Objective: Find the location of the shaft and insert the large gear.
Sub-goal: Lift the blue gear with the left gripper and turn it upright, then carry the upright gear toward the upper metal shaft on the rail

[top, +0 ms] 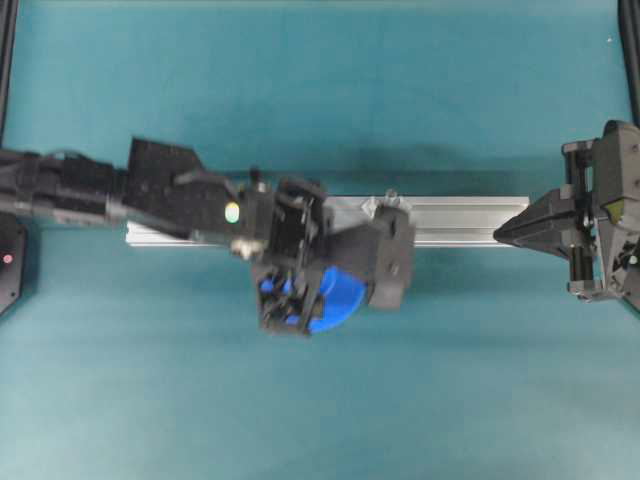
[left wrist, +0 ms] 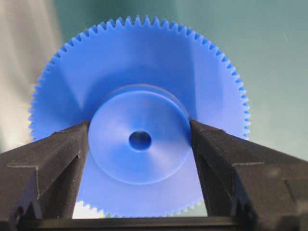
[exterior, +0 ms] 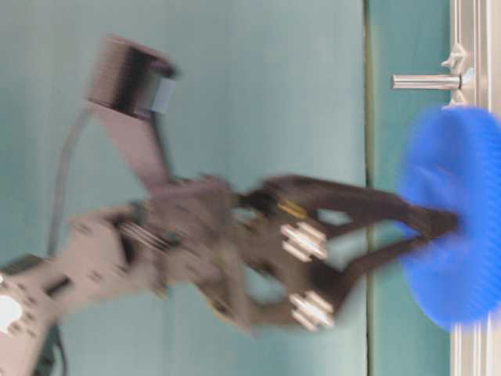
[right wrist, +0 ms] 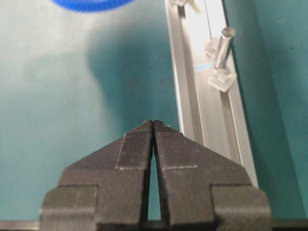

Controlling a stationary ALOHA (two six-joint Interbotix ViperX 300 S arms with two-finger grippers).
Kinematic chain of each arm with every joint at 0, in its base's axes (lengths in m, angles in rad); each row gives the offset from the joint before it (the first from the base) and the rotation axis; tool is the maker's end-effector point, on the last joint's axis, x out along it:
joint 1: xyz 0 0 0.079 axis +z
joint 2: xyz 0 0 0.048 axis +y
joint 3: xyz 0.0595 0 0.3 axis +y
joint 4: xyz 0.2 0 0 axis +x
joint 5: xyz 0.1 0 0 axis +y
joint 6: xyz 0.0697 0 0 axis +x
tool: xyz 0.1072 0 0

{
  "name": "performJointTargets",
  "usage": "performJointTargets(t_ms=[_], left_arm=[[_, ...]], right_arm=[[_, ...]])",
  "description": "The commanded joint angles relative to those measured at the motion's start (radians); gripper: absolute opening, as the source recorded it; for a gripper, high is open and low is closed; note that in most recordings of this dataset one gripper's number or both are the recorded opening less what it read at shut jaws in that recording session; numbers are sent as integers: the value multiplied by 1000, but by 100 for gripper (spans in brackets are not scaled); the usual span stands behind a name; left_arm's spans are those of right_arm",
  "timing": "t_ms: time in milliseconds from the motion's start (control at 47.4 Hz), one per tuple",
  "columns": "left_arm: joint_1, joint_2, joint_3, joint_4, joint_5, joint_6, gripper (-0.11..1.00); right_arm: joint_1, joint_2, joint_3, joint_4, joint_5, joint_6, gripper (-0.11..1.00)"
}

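Left gripper (left wrist: pixel 140 144): clamped on the raised hub of the large gear (left wrist: pixel 139 67), one finger on each side of it.
Large gear: held in the air at centre of the overhead view, just below the aluminium rail (top: pixel 460 220).
Shaft (right wrist: pixel 223 45): upright on the rail, upper right of the right wrist view.
Right gripper (right wrist: pixel 152 126): fingertips pressed together, nothing between, right edge of the overhead view.

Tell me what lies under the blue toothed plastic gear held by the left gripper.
In the left wrist view, teal table and part of the aluminium rail show around the blue toothed plastic gear; the disc covers whatever lies directly beneath.
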Motion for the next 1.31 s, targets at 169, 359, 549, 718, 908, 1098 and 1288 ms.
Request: performJointTargets(t_ms=[169, 359, 549, 718, 908, 1098, 1288], left_arm=[[37, -41, -95, 8, 0, 67, 71], [67, -31, -133, 8, 0, 100, 71], [97, -2, -175, 8, 0, 132, 71], [110, 32, -206, 8, -2, 164, 71], [123, 75, -252, 8, -2, 198, 71], [133, 110, -291, 8, 0, 209, 71], [141, 133, -310, 8, 0, 210, 71]], right_arm=[[0, -9, -3, 0, -5, 9, 5], [0, -20, 3, 0, -5, 9, 5], [0, -28, 9, 2, -5, 9, 5], [0, -37, 15, 2, -5, 9, 5], [0, -52, 18, 2, 6, 9, 5], [-2, -72, 18, 0, 21, 9, 5], [-2, -83, 20, 0, 41, 9, 5]])
